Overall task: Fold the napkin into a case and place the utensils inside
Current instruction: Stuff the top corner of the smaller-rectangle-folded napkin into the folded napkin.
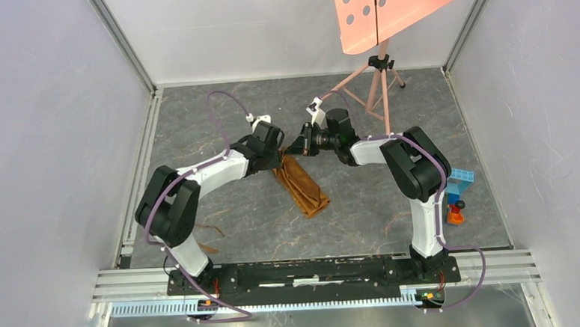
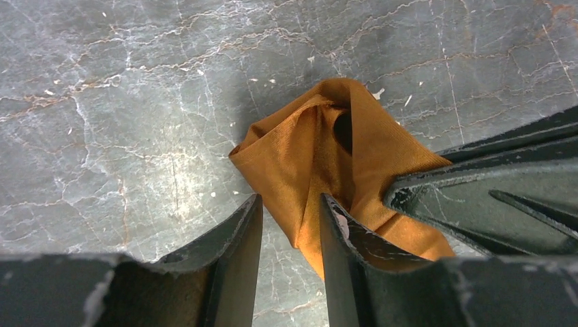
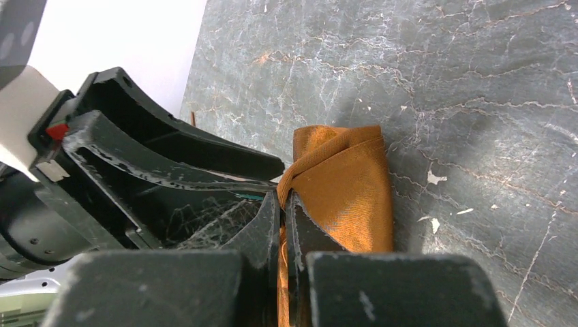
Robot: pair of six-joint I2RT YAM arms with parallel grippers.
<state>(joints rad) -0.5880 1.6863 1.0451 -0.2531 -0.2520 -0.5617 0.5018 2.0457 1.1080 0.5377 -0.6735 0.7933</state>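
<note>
The napkin [image 1: 301,182] lies mid-table as a narrow, oblong orange-brown packet, slanting from its far end under the grippers towards me. My right gripper [image 3: 283,197] is shut on a fold at the packet's far end [image 3: 344,184]. My left gripper [image 2: 290,199] is open right beside it, its jaws astride the cloth's edge [image 2: 307,163], and the right gripper's finger [image 2: 491,197] shows at the right of that view. In the top view both grippers, left [image 1: 279,155] and right [image 1: 297,147], meet over the far end. Thin copper-brown utensils [image 1: 209,230] lie on the table near the left arm's base.
A salmon-pink perforated panel [image 1: 391,4] on a tripod [image 1: 376,80] stands at the back right. Blue, orange and red toy blocks [image 1: 457,194] sit by the right wall. White walls and metal rails enclose the grey marbled table [image 1: 350,228].
</note>
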